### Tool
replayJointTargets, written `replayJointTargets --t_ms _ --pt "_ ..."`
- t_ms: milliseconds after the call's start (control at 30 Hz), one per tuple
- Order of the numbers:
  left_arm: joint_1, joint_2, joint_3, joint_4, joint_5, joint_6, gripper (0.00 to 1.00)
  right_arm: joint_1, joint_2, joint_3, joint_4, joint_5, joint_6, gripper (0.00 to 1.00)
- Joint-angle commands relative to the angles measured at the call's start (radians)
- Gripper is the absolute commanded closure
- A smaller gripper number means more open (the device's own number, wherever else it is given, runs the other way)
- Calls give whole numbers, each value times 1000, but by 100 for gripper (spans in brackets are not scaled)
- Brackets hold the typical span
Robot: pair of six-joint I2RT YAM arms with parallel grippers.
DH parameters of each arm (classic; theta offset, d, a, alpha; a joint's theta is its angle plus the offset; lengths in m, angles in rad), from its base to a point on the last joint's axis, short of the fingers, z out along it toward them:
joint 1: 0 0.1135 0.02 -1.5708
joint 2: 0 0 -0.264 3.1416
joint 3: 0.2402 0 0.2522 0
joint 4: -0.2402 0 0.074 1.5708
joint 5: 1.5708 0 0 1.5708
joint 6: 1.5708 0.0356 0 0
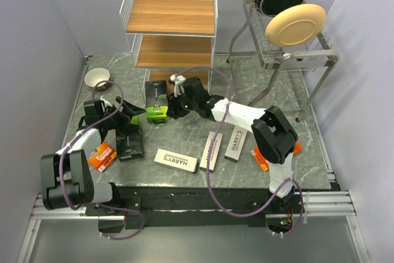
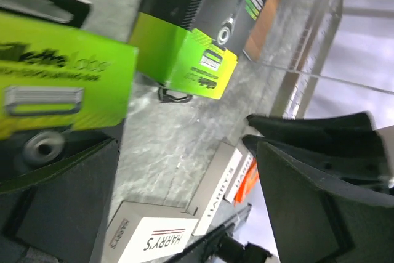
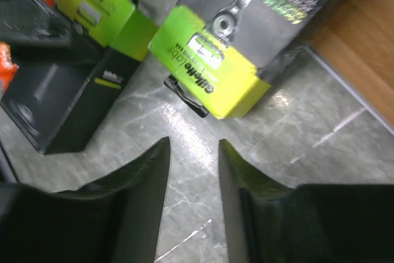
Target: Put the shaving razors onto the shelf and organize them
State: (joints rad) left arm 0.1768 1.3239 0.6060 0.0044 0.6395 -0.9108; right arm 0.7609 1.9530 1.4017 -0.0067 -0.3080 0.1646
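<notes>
A black razor box with a lime-green end (image 1: 157, 100) (image 3: 209, 69) (image 2: 184, 60) lies flat before the white wire shelf (image 1: 169, 29). My right gripper (image 1: 175, 105) (image 3: 192, 146) hovers just short of that green end, open narrowly with only table between its fingers. A second black and green box (image 1: 129, 138) (image 2: 61, 84) (image 3: 92, 84) lies to the left. My left gripper (image 1: 130, 116) (image 2: 184, 137) stands wide open by its green end, gripping nothing. Three white HARRY'S boxes (image 1: 176, 159) (image 1: 212, 150) (image 1: 236, 142) lie near the front edge. An orange pack (image 1: 102, 156) lies at the left.
A white bowl (image 1: 97, 78) sits at the back left. A grey metal dish rack (image 1: 289, 60) holding a black plate and a cream plate (image 1: 295, 24) stands at the back right. Another orange pack (image 1: 259, 160) shows beside the right arm's base.
</notes>
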Motion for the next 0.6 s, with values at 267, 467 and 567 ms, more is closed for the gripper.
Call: replayJointTargets --t_ms 267,467,567 --pt "44 -236 -71 -92 -98 53 28 147 66 2 51 119 -105 100" --pt "67 -284 -65 -121 -100 50 39 172 165 108 37 263 -111 100" --pt "72 -295 -60 -123 -92 44 39 183 210 160 42 369 -129 100"
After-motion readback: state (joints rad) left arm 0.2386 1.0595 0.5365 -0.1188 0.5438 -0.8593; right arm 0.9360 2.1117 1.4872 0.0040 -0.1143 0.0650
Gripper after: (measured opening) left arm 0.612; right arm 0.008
